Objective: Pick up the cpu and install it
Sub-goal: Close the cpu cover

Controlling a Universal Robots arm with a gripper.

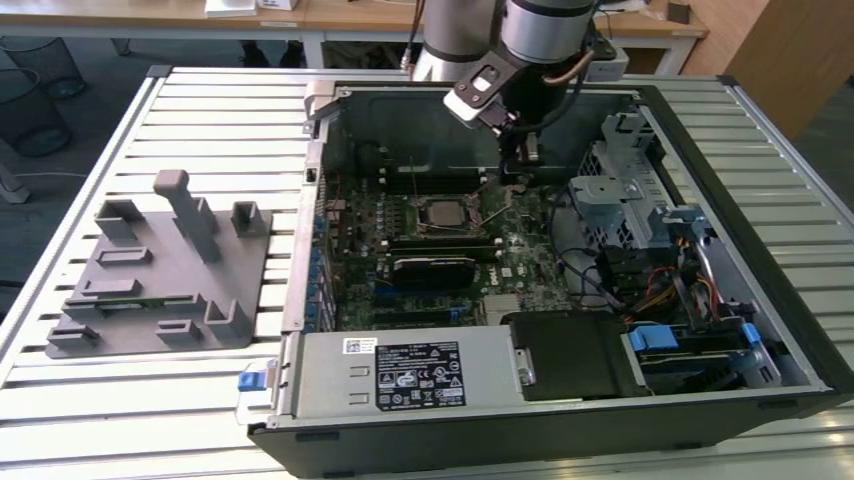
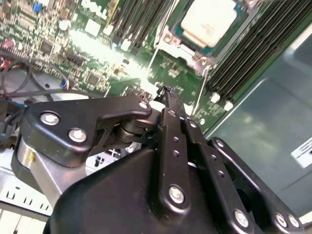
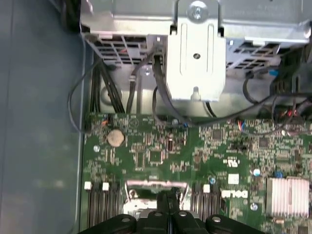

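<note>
Cpu [image 2: 209, 22] (seated in socket [image 2: 187, 48]) near closed hand [image 2: 169, 92]

The exterior view looks down steeply from high up onto the open computer case [image 1: 561, 435] on a slatted table [image 1: 200, 110], far enough back to take in the whole case. The 2 wrist views sit close over the motherboard [image 1: 354, 270] inside it. The second wrist view looks along the gripper [image 2: 169, 95] toward the cpu [image 2: 208, 22]; the first wrist view looks past the fingertips [image 3: 163, 201] toward a metal drive bracket [image 3: 195, 53]. All 3 views share the green board around the gripper.
</note>
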